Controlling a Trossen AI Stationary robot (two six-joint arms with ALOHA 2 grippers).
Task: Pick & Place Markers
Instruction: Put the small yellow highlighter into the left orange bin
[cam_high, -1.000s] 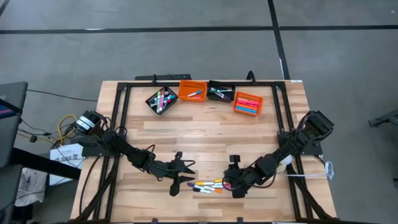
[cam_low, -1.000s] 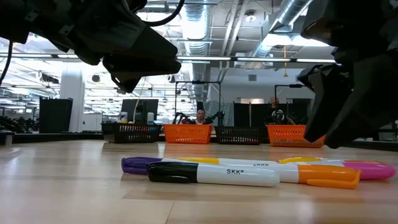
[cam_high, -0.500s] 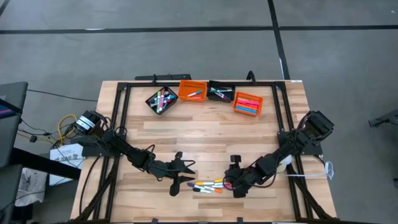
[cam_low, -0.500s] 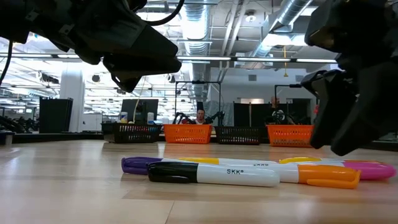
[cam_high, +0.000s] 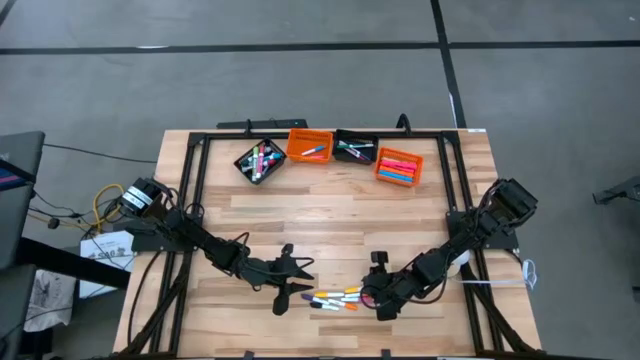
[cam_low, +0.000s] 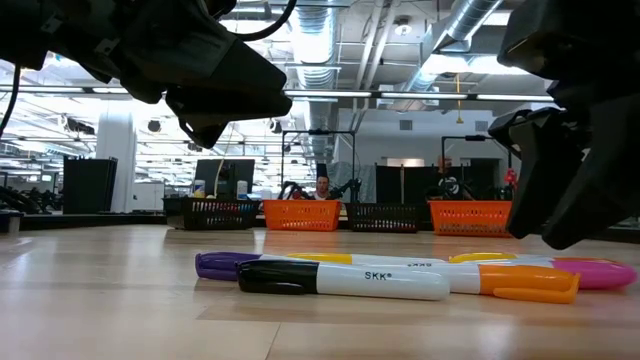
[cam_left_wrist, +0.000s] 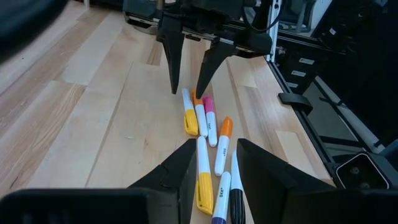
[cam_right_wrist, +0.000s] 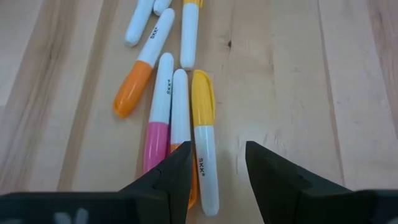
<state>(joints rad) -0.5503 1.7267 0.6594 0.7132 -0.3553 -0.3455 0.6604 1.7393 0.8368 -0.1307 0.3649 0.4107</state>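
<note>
Several short white-barrelled markers (cam_high: 335, 298) with yellow, orange, pink, purple and black caps lie loose in a cluster on the pale wooden table (cam_high: 330, 225) near its front edge, between my two arms. My left gripper (cam_high: 297, 285) hovers at the cluster's left end, fingers apart and holding nothing, I judge waiting its turn. My right gripper (cam_right_wrist: 217, 165), also parted and empty, is lined up over a yellow-capped marker (cam_right_wrist: 204, 145), presumably to pinch it for the orange and black bins (cam_high: 330, 153) at the back.
</note>
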